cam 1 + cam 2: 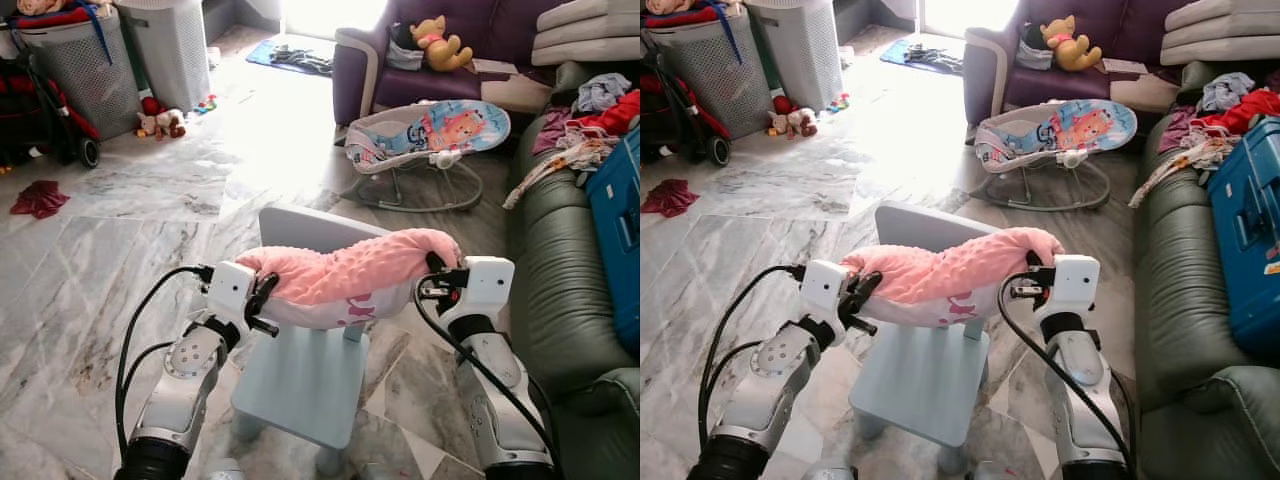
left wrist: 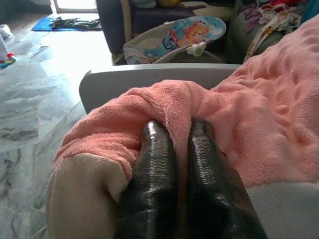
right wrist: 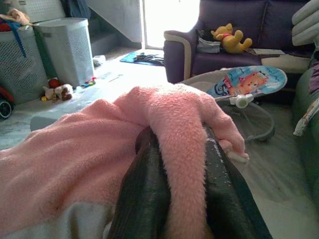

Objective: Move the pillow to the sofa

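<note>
A pink fuzzy pillow [image 1: 345,275] with a white underside hangs between my two grippers, just above the seat of a small pale-blue chair [image 1: 300,375]. My left gripper [image 1: 262,296] is shut on the pillow's left end; its black fingers [image 2: 154,169] pinch the pink fabric. At the other end my right gripper [image 1: 432,272] is shut on a fold of the pillow [image 3: 174,144]. The dark green sofa [image 1: 560,290] runs along the right side, close to my right arm. A purple sofa [image 1: 440,60] stands at the back.
A baby bouncer [image 1: 425,140] stands on the marble floor between the chair and the purple sofa. Clothes [image 1: 590,120] and a blue case [image 1: 620,220] lie on the green sofa. Laundry baskets [image 1: 120,60], a stroller [image 1: 40,120] and toys [image 1: 160,120] are at the back left.
</note>
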Controlling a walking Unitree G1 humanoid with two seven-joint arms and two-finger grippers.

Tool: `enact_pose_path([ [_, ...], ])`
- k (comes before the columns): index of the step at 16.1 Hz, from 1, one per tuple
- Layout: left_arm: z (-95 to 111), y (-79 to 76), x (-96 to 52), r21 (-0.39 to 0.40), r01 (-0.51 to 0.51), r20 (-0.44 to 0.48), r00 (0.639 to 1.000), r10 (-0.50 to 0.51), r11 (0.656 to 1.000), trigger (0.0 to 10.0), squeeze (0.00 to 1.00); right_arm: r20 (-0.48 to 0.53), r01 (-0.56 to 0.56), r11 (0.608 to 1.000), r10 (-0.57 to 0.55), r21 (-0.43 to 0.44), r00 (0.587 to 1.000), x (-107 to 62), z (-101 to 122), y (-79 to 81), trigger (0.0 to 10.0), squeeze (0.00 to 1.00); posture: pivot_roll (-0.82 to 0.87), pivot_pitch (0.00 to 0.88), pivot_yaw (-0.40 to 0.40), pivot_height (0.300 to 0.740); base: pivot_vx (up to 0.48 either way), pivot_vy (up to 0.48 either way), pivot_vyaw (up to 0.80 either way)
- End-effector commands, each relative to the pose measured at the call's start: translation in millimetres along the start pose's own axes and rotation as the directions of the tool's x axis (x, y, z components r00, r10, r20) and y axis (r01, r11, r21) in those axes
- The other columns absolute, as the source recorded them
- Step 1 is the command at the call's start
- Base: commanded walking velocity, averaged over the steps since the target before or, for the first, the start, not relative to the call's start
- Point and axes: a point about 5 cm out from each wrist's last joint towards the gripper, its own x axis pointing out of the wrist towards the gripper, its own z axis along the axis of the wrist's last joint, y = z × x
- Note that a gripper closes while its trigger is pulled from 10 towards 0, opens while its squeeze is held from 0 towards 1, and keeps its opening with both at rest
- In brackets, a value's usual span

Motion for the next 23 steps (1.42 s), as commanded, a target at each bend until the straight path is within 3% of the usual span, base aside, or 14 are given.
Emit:
enact_pose_path([
  [1, 6.7, -5.6, 1.8, 0.009, 0.034, 0.029, 0.999, -0.035, 0.999, 10.0, 0.00, -0.003, 0.007, 1.000, -0.007, 0.003, 1.000, 3.2, 1.7, -1.5, 10.0, 0.00, -0.05, 0.000, -0.020, 0.740, 0.000, 0.000, 0.00],
  [23, 6.5, -6.6, 3.4, 0.013, 0.039, 0.021, 0.999, -0.040, 0.999, 10.0, 0.00, -0.007, 0.010, 1.000, -0.010, -0.001, 1.000, 6.5, 0.8, -2.8, 10.0, 0.00, -0.05, 0.000, -0.022, 0.740, -0.290, 0.000, 0.00],
])
